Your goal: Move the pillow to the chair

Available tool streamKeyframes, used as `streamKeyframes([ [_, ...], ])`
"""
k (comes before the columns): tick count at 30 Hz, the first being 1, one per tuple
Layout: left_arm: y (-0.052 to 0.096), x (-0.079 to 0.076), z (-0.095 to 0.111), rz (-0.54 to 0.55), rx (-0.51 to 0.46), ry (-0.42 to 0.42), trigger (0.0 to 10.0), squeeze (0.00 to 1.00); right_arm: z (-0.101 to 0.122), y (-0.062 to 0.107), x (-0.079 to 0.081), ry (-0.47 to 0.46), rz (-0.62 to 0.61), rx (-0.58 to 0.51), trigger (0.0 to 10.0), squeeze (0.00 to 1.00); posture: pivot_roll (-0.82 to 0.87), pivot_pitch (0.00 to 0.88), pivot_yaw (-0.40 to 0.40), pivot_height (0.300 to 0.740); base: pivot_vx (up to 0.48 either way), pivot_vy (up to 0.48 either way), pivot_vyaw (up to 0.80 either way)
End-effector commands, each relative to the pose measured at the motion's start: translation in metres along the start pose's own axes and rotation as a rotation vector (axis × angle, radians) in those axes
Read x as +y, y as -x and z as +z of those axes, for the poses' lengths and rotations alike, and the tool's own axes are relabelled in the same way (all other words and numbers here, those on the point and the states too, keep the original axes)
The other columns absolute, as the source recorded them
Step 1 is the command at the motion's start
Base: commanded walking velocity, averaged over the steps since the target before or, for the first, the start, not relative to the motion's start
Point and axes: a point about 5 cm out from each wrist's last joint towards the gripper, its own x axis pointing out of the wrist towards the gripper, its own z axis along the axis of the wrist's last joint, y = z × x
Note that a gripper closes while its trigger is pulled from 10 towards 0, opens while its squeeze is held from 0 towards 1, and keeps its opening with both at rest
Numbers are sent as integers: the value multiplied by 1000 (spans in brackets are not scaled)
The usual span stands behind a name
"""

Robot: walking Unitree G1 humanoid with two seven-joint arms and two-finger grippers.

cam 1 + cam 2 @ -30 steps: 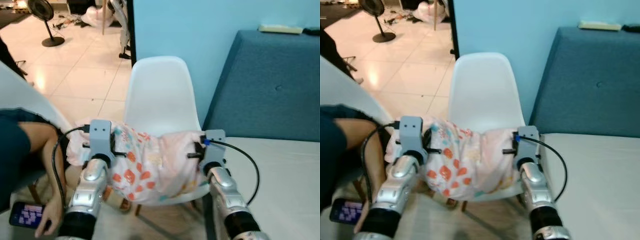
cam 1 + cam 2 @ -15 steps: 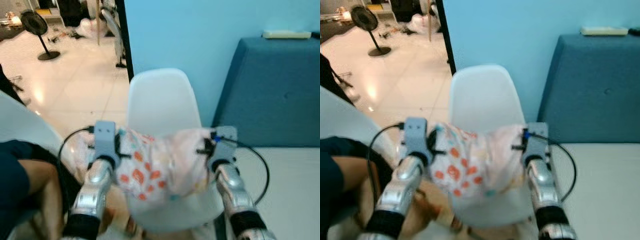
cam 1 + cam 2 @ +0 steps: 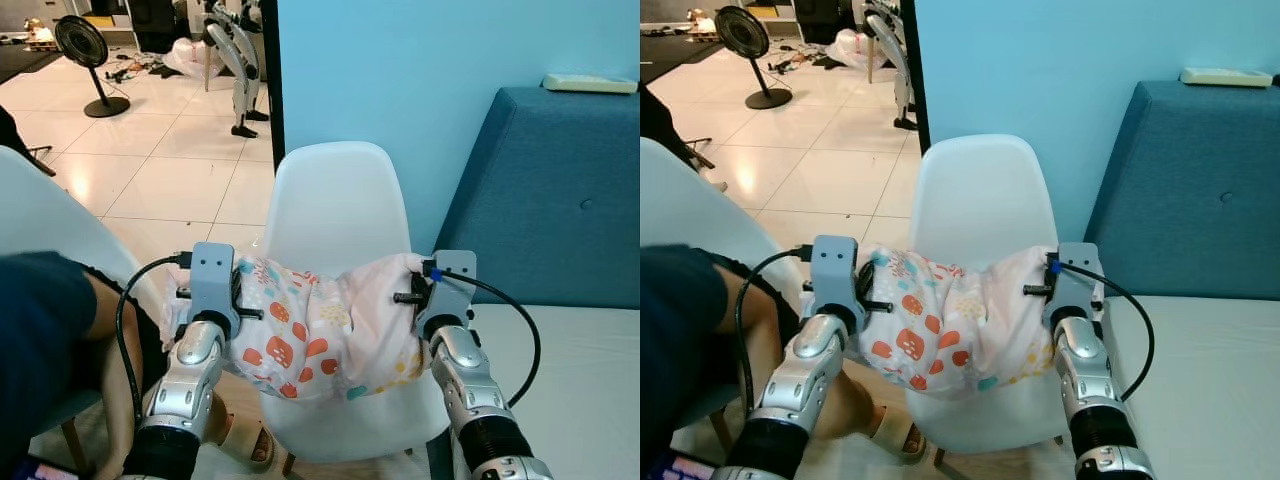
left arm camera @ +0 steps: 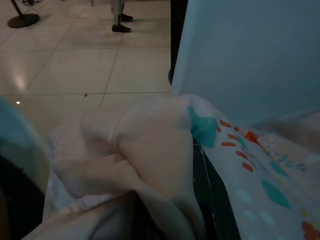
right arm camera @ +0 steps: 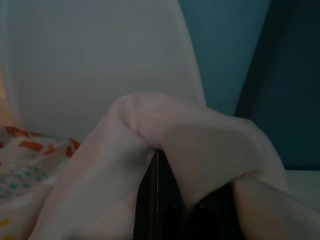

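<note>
Head views: I get bright, even indoor light, sharp throughout | tiled floor [image 3: 170, 160] carries pale glare patches (far room is the brightest part) | wrist views: I see them dim and soft, cloth close to the lens out of focus, dark shadow low down.

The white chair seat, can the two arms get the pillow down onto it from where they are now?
Probably yes: the pillow hangs between the left gripper and right gripper directly over the white chair, with nothing visible between pillow and seat.
</note>
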Motion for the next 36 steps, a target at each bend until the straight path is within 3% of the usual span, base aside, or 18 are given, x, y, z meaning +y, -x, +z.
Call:
streamKeyframes([
  [1, -2, -5, 6, -16, -28, -7, 10000, 0, 6, -2, 3, 1, 13, -40, 10000, 0, -28, 87, 28, 740, 0, -480, 0],
  [8, -1, -5, 5, -13, -22, 0, 10000, 0, 5, -1, 2, 3, 10, -37, 10000, 0, -30, 87, 27, 740, 0, -477, 0],
  [12, -2, -3, 0, 7, 31, 82, 10000, 0, 5, -1, 2, 2, 11, -38, 10000, 0, -29, 83, 26, 740, 0, 381, 0],
  [23, -2, -1, 2, 8, 10, 53, 10000, 0, 6, -2, 4, 2, 19, -41, 10000, 0, -28, 78, 25, 740, 0, 478, 0],
  [36, -2, 1, 4, 12, 0, 13, 10000, 0, 4, -1, 3, 3, 15, -35, 10000, 0, -26, 84, 28, 740, 0, 0, 0],
])
